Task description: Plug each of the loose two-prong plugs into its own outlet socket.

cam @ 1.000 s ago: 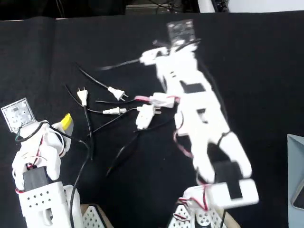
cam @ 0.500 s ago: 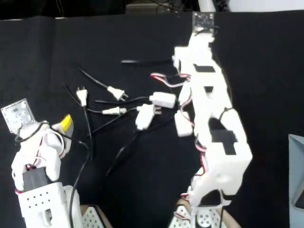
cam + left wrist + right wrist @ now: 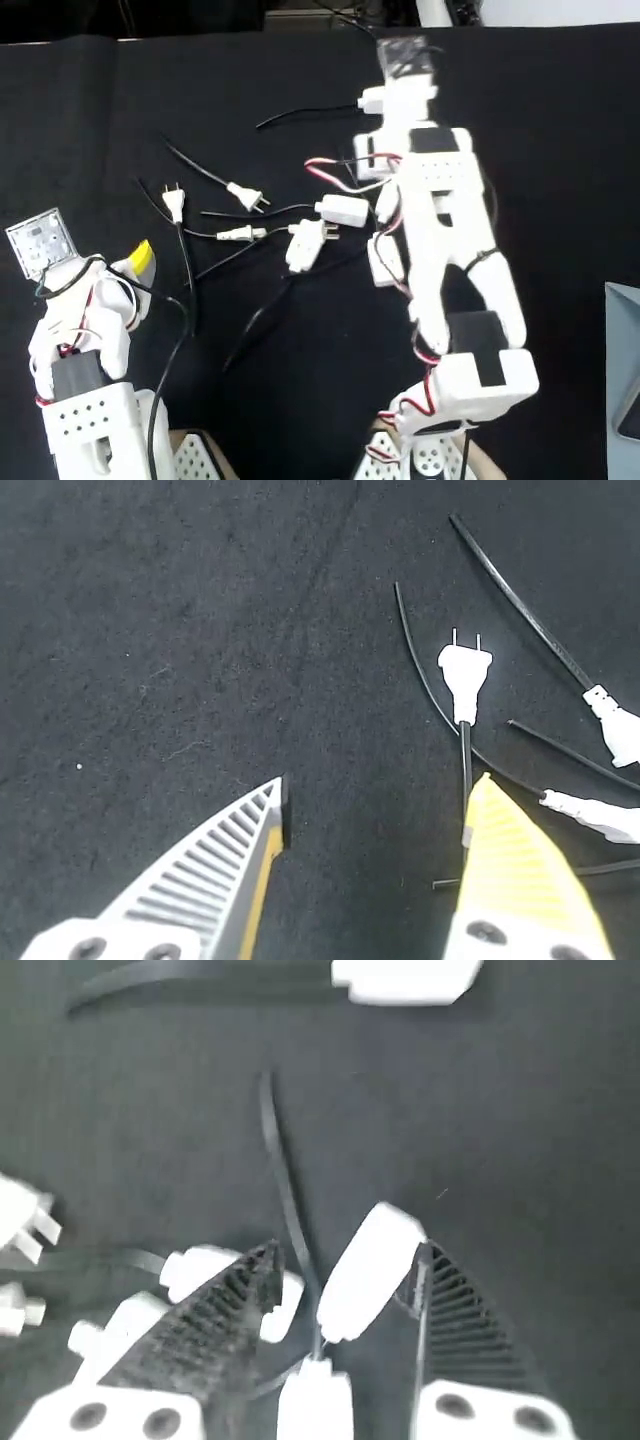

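black-clothed table (image 3: pixel 560 150), three plugs loose, nothing seated yet

both my tools are empty. my right gripper (image 3: pixel 345 1255) hangs spread wide over the middle of the table. a white socket block (image 3: pixel 365 1270) shows between its fingers; it seems to lie on the table below rather than in my grip, though i cannot tell whether it brushes one finger. a second socket block (image 3: pixel 405 975) lies beyond it, toward the far edge. my left gripper (image 3: pixel 382 780) is released too, by the near-left corner. the nearest plug (image 3: pixel 465 670) sits just past its yellow finger (image 3: pixel 510 860), prongs pointing at the far edge. a second plug (image 3: pixel 245 195) and a third plug (image 3: pixel 235 235) lie nearer the table's middle, apart from any socket.

i judge this a gap between grasps, early in the job: no prongs look home. next i would close on one plug by its body, leaving the prongs clear. the other tool should pin a socket block so it cannot slide. then i line prongs to slots before pushing.
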